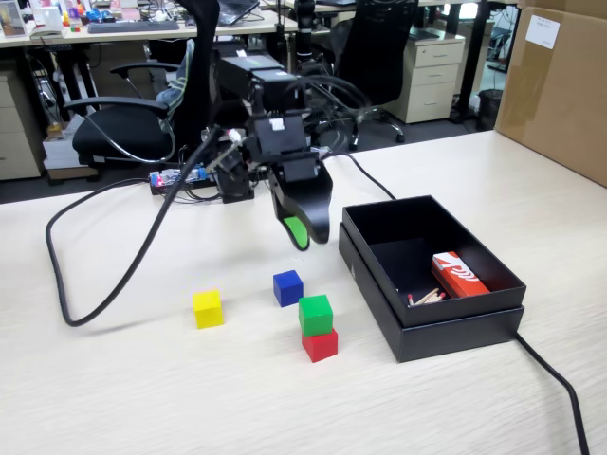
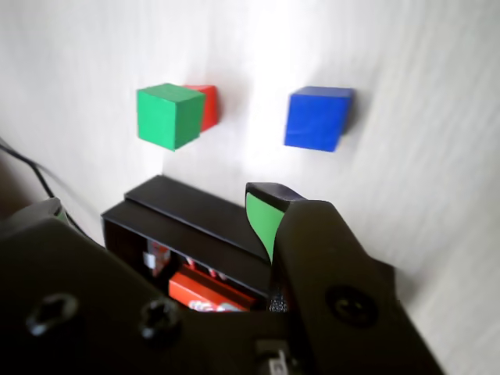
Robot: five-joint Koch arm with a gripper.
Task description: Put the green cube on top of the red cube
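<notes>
Green cube (image 1: 316,314) stacked slightly askew on red cube (image 1: 321,344), near blue cube (image 1: 288,287); jaws raised behind, state untellable; liable to topple if bumped.

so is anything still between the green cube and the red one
No. The green cube already sits on the red cube, nothing between them. The gripper hangs apart, above and behind the stack.

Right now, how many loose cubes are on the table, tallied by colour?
Green cube: 1, resting on the red one
Red cube: 1
Blue cube: 1
Yellow cube: 1
Total: 4
</notes>
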